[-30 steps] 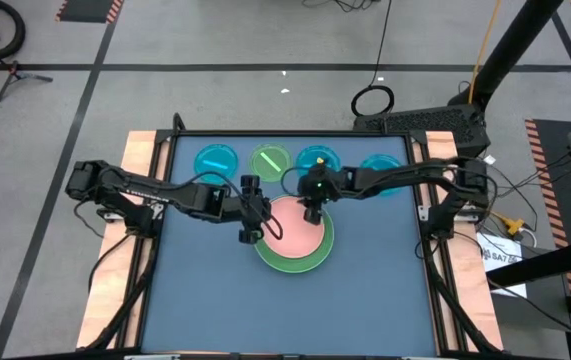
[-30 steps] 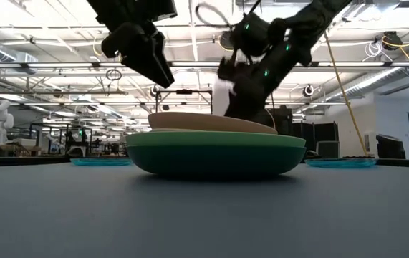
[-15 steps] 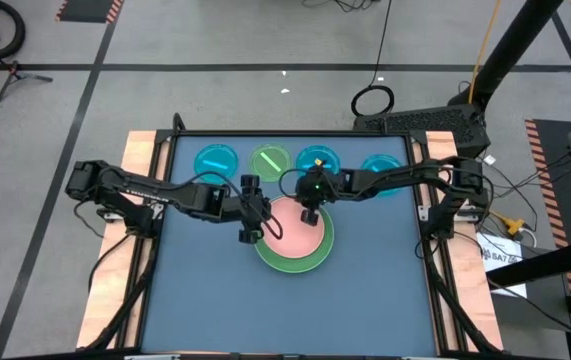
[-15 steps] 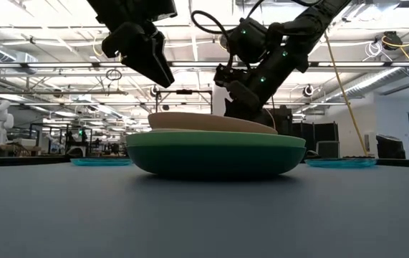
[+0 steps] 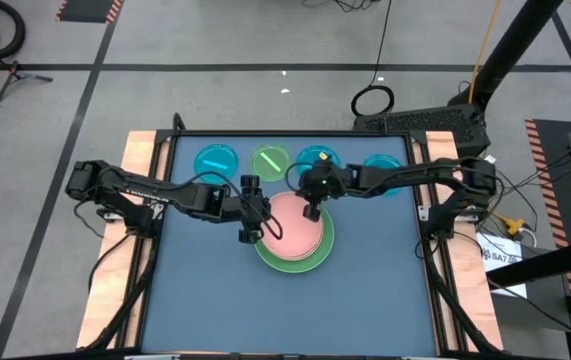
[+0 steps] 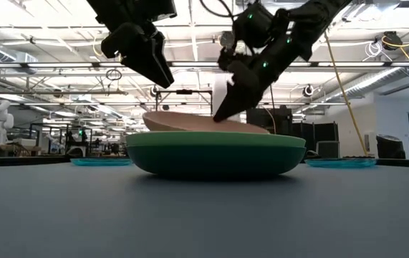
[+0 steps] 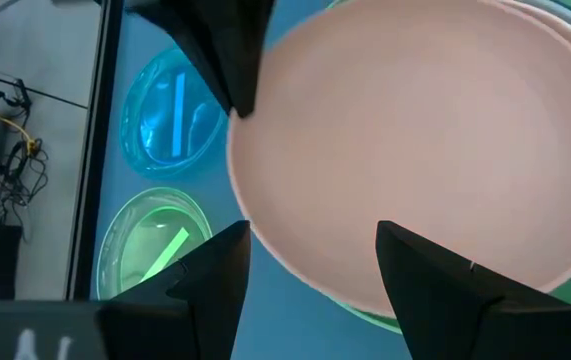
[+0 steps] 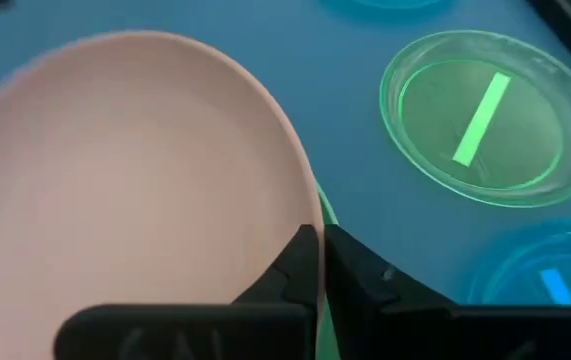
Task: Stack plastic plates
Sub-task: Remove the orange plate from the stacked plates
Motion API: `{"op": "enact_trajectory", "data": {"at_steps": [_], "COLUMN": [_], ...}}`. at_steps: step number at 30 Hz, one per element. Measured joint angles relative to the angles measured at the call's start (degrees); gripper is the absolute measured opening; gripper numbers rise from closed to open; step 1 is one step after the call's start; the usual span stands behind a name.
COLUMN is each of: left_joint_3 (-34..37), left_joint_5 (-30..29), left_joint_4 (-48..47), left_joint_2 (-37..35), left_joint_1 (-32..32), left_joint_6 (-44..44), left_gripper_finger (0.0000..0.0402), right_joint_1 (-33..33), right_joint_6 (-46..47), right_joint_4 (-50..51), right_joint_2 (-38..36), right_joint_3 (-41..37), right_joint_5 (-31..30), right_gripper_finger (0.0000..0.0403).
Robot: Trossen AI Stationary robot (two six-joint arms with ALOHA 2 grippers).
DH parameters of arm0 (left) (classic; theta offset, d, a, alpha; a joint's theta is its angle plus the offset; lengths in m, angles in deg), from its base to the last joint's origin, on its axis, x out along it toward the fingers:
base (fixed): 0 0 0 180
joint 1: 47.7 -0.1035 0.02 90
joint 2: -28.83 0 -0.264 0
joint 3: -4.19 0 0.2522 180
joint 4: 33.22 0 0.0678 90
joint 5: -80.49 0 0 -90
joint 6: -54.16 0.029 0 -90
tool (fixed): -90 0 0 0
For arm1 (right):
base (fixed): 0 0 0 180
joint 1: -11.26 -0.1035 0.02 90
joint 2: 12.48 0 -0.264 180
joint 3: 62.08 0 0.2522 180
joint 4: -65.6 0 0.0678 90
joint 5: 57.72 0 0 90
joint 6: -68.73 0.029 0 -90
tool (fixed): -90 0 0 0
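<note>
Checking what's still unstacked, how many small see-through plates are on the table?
4, in a row along the far edge: cyan, lime, cyan and cyan, the last two partly under the right arm.

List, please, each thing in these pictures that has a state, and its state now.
Pink plate: on the green stack, tilted, one edge raised.
Green plates: stacked, flat on the table.
Lime small plate: alone, flat on the table.
Cyan small plates: flat, unstacked.
Right gripper: shut on the pink plate's rim.
Left gripper: open, above the plate's edge.
</note>
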Motion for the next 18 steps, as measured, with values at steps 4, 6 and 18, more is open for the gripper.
{"op": "enact_trajectory", "data": {"at_steps": [4, 6, 18], "left_joint_3": [0.02, 0.02, 0.02], "left_joint_5": [-0.02, -0.04, -3.63], "left_joint_4": [-0.05, -0.09, -0.35], "left_joint_2": [0.00, 0.01, 0.00], "left_joint_1": [0.00, 0.00, 0.17], "left_joint_6": [0.11, 0.33, 0.40], "left_gripper_finger": [0.0223, 0.0223, 0.0223], "right_joint_1": [0.24, 0.43, 2.89], "right_joint_6": [0.15, 0.28, 6.96], "right_joint_4": [4.42, 7.80, 41.28], "right_joint_2": [-4.62, -7.45, -25.23], "right_joint_3": [0.00, 0.00, 0.00], "right_joint_5": [0.11, 0.09, -6.81], "right_gripper_finger": [0.0003, 0.0003, 0.0001]}}
